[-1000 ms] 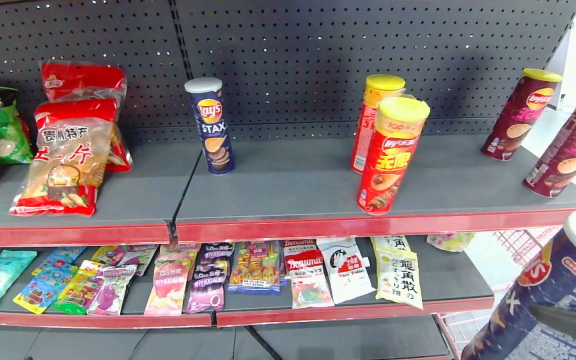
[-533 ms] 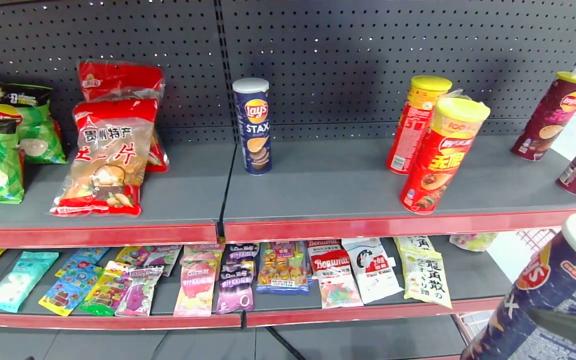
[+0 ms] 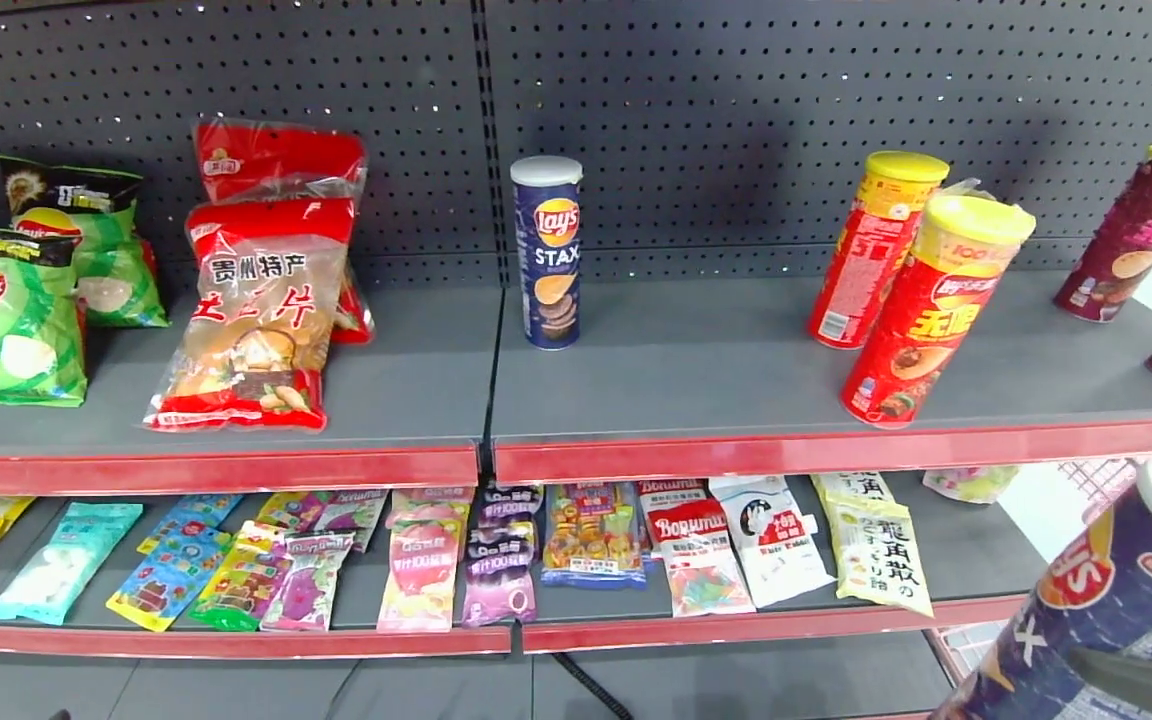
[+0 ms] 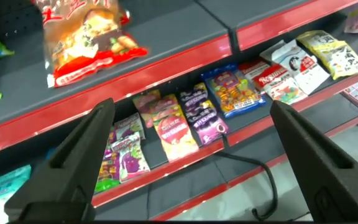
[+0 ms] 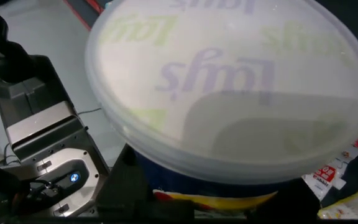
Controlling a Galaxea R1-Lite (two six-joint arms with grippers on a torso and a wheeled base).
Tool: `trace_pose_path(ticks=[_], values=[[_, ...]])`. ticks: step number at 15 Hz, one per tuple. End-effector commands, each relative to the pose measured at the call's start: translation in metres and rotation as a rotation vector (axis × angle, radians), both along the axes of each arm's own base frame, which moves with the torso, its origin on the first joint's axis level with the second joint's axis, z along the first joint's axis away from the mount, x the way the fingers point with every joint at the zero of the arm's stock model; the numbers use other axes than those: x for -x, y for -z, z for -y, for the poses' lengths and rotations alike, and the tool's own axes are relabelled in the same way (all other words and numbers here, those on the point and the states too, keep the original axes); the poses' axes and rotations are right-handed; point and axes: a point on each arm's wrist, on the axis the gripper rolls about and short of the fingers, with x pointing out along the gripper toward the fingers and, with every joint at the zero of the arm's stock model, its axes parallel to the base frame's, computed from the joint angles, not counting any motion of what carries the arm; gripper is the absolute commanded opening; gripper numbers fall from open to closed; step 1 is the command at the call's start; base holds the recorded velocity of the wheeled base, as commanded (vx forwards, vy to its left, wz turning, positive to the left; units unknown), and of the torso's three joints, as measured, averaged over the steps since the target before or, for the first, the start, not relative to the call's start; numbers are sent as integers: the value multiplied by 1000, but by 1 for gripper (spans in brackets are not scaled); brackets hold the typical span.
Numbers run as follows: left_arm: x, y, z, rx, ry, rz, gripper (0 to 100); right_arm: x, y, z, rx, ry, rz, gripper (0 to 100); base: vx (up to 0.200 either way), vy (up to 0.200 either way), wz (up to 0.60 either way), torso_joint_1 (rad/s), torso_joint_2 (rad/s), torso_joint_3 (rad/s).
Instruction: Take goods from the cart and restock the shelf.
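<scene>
One blue chip can in play: held off the shelving at the robot's lower right, white lid facing the right wrist camera. Right gripper is clamped on the can's body, one dark finger across the label. Left gripper has its jaws spread wide with nothing between them, in front of the sachets on the lower tier. My read: pick from the cart is done, place on the shelf not yet. Likely target is the upper shelf, on the bare stretch beside the matching blue can standing upright near the back panel. Next move calls for clearing the red shelf lip, keeping the can upright, landing near its twin and well apart from the red cans, and letting go only once the base sits flat.
</scene>
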Motion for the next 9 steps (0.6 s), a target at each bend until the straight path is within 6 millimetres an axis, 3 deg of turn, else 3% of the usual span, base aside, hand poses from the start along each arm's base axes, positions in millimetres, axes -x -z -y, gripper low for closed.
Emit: trace_pose_path(ticks=[1, 7, 9], values=[[0, 0, 0, -4, -2, -2, 100, 0, 1, 0, 3, -4, -4, 0, 0, 0, 0, 0, 0, 0], [-1, 1, 0, -5, -2, -8, 100, 1, 3, -5, 12, -47, -15, 0, 200, 0, 0, 2, 2, 4], [0, 1, 0, -5, 1, -6, 100, 1, 3, -4, 11, -45, -13, 0, 0, 0, 0, 0, 0, 0]])
